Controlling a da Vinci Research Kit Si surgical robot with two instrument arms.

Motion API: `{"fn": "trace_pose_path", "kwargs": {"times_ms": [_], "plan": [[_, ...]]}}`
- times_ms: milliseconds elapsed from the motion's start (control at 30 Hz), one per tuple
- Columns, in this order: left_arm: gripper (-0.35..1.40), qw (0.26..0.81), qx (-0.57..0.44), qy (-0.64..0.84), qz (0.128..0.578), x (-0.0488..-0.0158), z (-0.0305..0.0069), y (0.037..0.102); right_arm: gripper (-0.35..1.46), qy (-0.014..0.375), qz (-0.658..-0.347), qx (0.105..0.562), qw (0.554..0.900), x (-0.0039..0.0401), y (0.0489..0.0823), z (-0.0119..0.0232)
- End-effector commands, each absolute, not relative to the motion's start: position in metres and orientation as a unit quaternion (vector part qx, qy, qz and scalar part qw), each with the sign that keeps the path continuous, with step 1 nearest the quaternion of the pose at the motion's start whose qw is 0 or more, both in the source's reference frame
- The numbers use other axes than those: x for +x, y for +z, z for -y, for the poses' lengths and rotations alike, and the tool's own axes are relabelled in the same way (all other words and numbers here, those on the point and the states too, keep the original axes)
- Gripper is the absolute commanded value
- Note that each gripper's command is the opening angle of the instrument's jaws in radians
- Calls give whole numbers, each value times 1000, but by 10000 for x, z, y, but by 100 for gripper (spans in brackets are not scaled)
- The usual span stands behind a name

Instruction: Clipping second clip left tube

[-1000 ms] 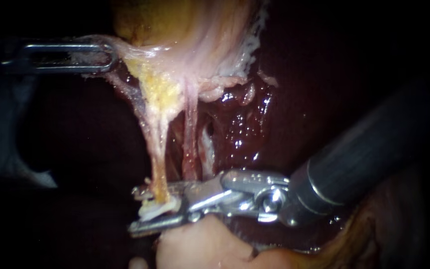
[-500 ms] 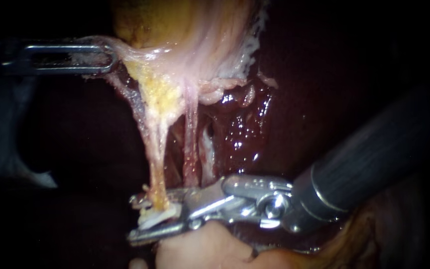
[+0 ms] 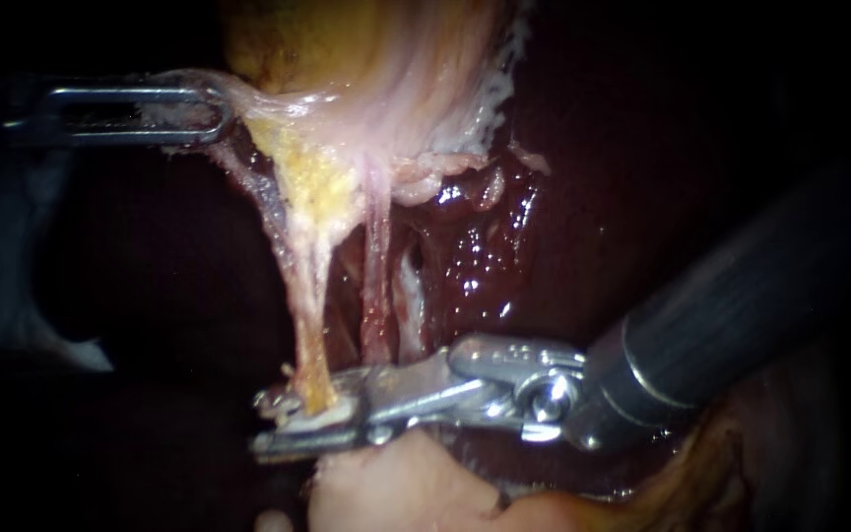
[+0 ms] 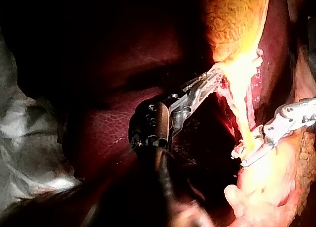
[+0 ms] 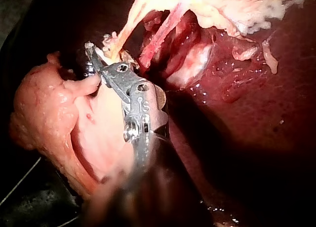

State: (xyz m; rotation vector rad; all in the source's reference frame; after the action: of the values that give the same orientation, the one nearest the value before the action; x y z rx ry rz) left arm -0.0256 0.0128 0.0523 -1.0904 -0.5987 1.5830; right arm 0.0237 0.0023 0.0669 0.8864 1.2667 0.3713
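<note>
Traction is supplied at the far left, where the left instrument is seen with its jaws closed on a fold of the gallbladder, which is held taut sideways. From that fold the left tube is stretched downward, its long axis close to upright in the endoscope view. The right tube hangs just beside it, and dark liver lies behind. The lower end of the left tube is crossed almost squarely by the right instrument, which reaches in level from the right. Its jaws are still open around the tube, one on each side, and a pale clip is glimpsed between them, touching the tube. The coming squeeze is judged to depend on this right-angle crossing being kept, since the tube sits about midway along the jaws. The right tube passes close to the jaws' hinge end and should be left outside the bite. Whether another clip already sits on the left tube cannot be told.
</note>
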Motion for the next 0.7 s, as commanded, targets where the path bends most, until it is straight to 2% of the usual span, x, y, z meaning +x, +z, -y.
{"fn": "trace_pose_path", "kwargs": {"times_ms": [33, 200, 367, 700], "plan": [[-35, 535, -458, 664, 251, -257, -128, 523, -12, 168, -569, 397, 701, 236, 669, -23], [-35, 535, -458, 664, 251, -257, -128, 523, -35, 166, -563, 398, 705, 234, 670, -24], [-35, 535, -458, 664, 251, -257, -128, 523, -35, 168, -529, 405, 726, 235, 671, -24], [-35, 535, -458, 664, 251, -257, -128, 523, -35, 166, -527, 408, 727, 235, 671, -24]]}}
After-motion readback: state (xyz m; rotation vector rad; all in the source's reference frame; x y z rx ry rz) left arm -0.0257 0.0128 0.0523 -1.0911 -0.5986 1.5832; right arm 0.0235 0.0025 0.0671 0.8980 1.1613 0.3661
